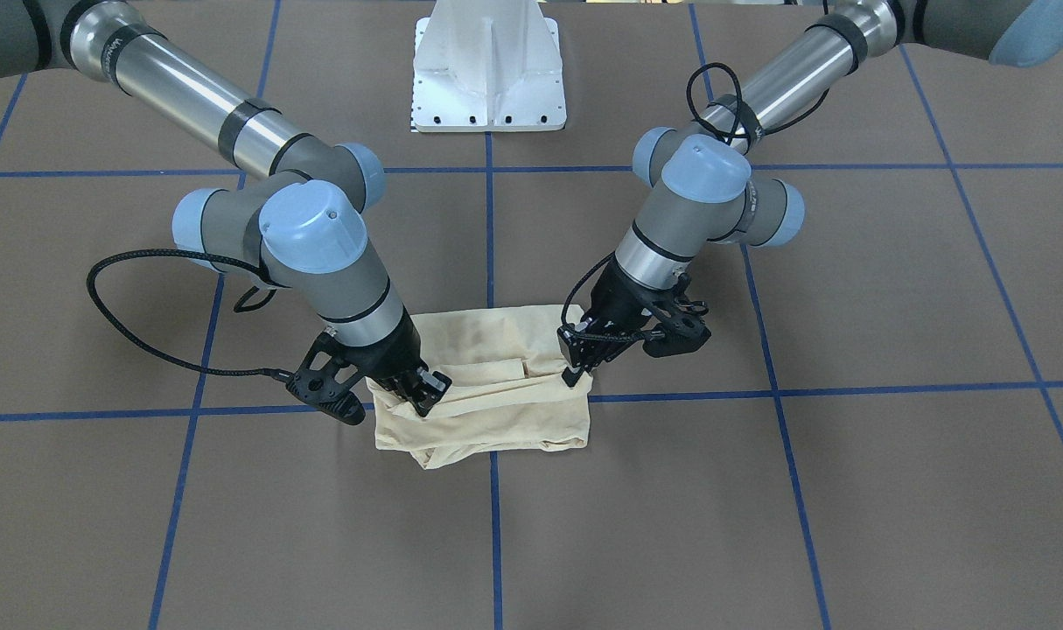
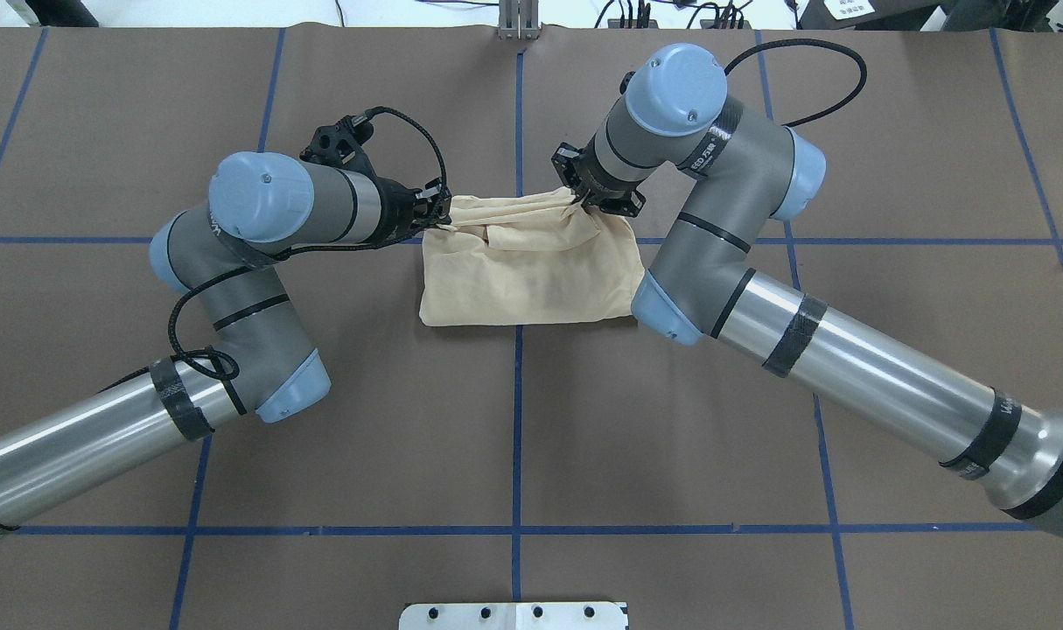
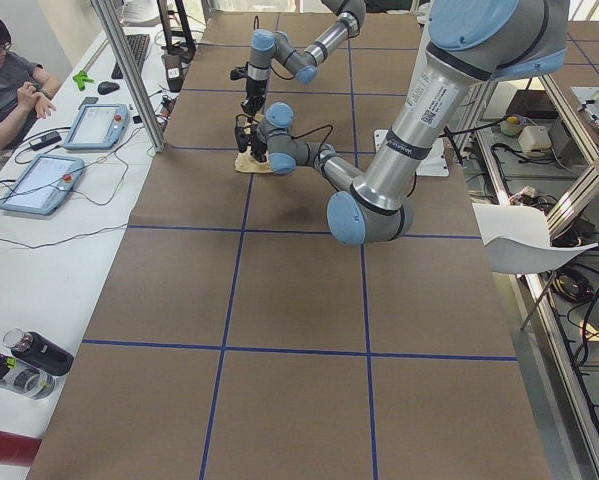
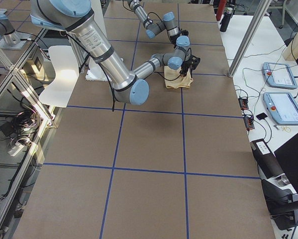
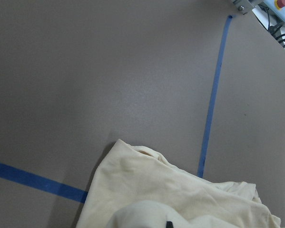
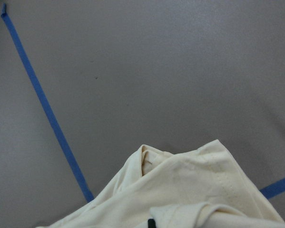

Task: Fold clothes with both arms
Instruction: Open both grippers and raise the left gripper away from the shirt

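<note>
While the white pedestal base (image 2: 514,615) is standing nearest to the robot, the pale cream T-shirt (image 2: 531,280) is lying further out on the brown tabletop (image 2: 365,420). It is folded already into a small oblong bundle across the blue tape line (image 2: 517,411) that is running away from the base. Its long axis is running from the robot's left to its right, and its near long edge is resting flat and free, with no pincer on it.

Going outward, the cloth is bunching in loose wrinkles toward the far long edge, and there both arms are working. The left pincer (image 2: 435,213) is biting the left end of a raised fold, and the right pincer (image 2: 581,198) is biting its right end. Both seem to be closed on the fabric: in each wrist view a bunch of cream cloth is sitting close under the camera, with a black fingertip (image 5: 169,223) peeping out of it.

So part of the shirt is lying beyond both pincers, and each arm is equally near to its own end of the fold. I am judging that the coming move is depending on exactly this. The held fold has to be let go where it is, with both ends level, otherwise the bundle is going to twist.

Beyond the shirt the brown tabletop with its tape lines is continuing. No container is taking part in the task. Far off, on the white side tabletop, a dark bottle (image 3: 41,352) is lying, and what is in it I cannot tell.
</note>
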Motion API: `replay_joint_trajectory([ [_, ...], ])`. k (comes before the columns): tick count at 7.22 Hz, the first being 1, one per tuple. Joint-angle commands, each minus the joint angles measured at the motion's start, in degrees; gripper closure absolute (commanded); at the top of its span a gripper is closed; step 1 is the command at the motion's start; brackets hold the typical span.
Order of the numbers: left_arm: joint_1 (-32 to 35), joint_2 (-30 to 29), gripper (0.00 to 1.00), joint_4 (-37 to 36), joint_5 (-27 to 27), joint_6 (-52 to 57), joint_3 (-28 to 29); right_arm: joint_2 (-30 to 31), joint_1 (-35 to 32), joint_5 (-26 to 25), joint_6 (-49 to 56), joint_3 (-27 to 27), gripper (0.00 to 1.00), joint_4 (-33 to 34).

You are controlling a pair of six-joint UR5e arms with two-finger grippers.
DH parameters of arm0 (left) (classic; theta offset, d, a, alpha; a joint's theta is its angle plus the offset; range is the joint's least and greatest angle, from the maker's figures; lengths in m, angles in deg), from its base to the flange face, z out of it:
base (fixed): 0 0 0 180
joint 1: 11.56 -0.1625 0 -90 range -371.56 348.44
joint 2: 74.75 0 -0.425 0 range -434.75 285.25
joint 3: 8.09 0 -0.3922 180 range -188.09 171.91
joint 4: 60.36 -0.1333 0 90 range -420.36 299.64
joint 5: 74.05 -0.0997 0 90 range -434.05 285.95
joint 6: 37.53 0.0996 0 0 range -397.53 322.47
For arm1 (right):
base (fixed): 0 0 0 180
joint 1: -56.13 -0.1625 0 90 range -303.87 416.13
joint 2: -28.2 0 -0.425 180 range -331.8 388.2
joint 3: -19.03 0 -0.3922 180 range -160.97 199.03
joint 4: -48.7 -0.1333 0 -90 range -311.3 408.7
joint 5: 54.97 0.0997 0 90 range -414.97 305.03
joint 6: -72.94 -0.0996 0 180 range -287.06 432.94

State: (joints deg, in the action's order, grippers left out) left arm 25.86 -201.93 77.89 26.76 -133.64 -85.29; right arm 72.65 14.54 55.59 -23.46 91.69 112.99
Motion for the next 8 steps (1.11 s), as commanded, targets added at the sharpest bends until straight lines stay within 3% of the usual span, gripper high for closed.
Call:
replay_joint_trajectory([
  [1,0.1,-1.0,0.98,0.1,0.0,-1.5,0.1,-0.9,-0.1,0.2,-0.4,0.2,0.83,-0.1],
  [2,0.1,-1.1,0.62,0.1,0.0,-2.7,0.0,-0.9,-0.1,0.1,-0.3,0.2,0.51,0.0],
  [3,0.0,-1.0,0.33,0.0,0.0,-2.6,0.1,-0.9,-0.1,0.0,-0.1,0.1,0.02,0.0],
  [4,0.1,-1.0,0.01,0.0,0.0,-2.4,0.0,-0.9,-0.8,0.4,0.0,0.1,0.01,-0.1],
  [6,2.6,-0.2,0.00,-0.3,0.7,-1.5,-0.4,-1.2,-3.5,8.7,2.7,1.9,0.01,0.0],
  [8,4.8,4.3,0.00,-0.7,4.7,1.8,-5.2,0.2,-2.1,7.9,3.1,5.7,0.01,0.3],
])
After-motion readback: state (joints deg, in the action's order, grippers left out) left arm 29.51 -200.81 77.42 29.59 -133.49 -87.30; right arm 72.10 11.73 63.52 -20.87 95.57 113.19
